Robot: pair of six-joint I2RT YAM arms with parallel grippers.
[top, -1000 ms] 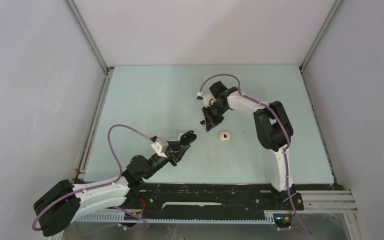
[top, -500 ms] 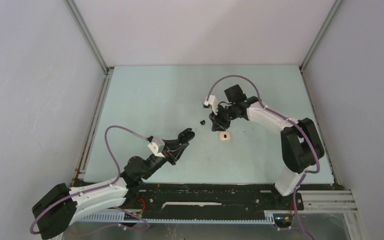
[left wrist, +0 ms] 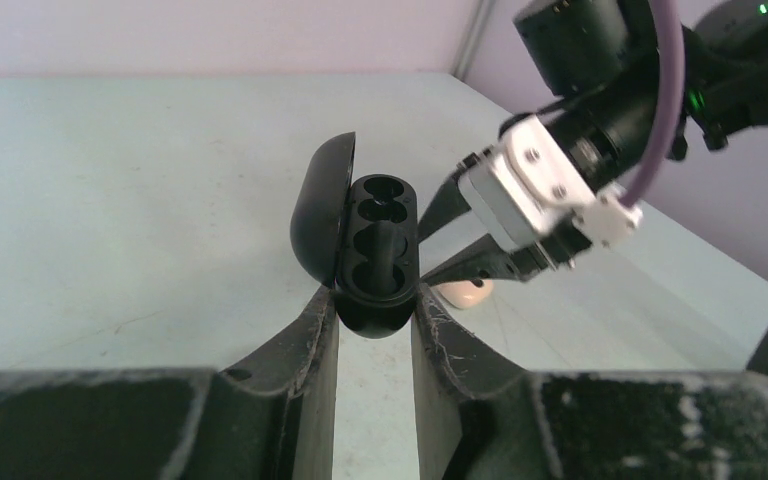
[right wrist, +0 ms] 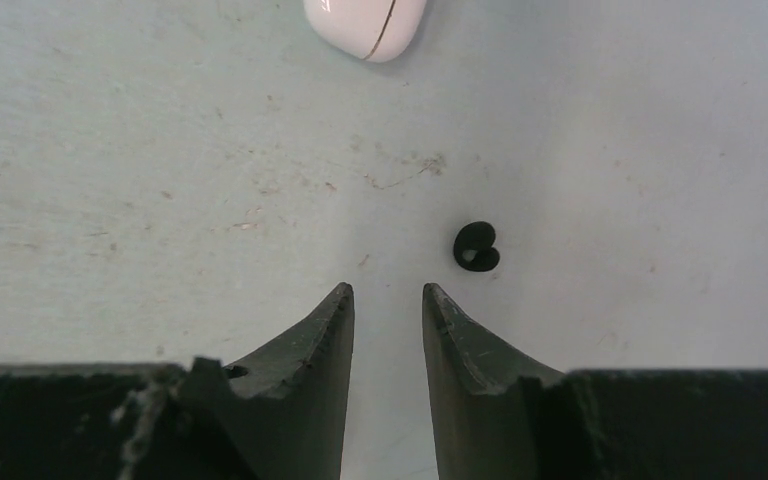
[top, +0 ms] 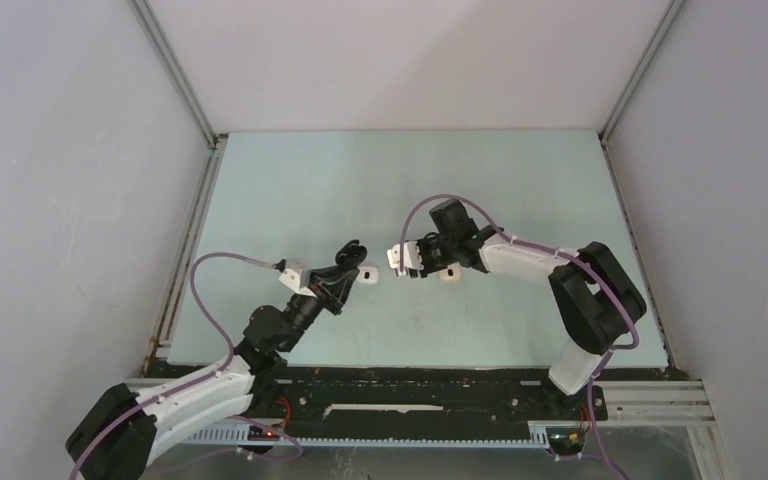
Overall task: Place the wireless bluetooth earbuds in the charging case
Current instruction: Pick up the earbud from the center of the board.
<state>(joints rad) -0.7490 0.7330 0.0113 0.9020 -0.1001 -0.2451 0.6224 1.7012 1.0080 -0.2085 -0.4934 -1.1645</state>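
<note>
My left gripper [left wrist: 373, 300] [top: 352, 256] is shut on the black charging case [left wrist: 375, 250] and holds it off the table. Its lid stands open to the left, and the two sockets face the camera. My right gripper [right wrist: 387, 292] [top: 388, 268] is open with nothing between its fingers. It hovers low over the table, with its fingers [left wrist: 480, 262] reaching in just right of the case. One black earbud [right wrist: 476, 247] lies on the table just ahead and to the right of the right fingertip. No other earbuds show.
A closed white pebble-like case [right wrist: 365, 25] [top: 368, 272] lies ahead of the right gripper, beside the left gripper's tip. A cream case [top: 450, 274] [left wrist: 465, 292] sits under the right arm. The two grippers are very close together at mid-table.
The right arm turned its gripper nearly in place, rose a little, and its jaws parted. The left gripper carried the black case a little to the left.
</note>
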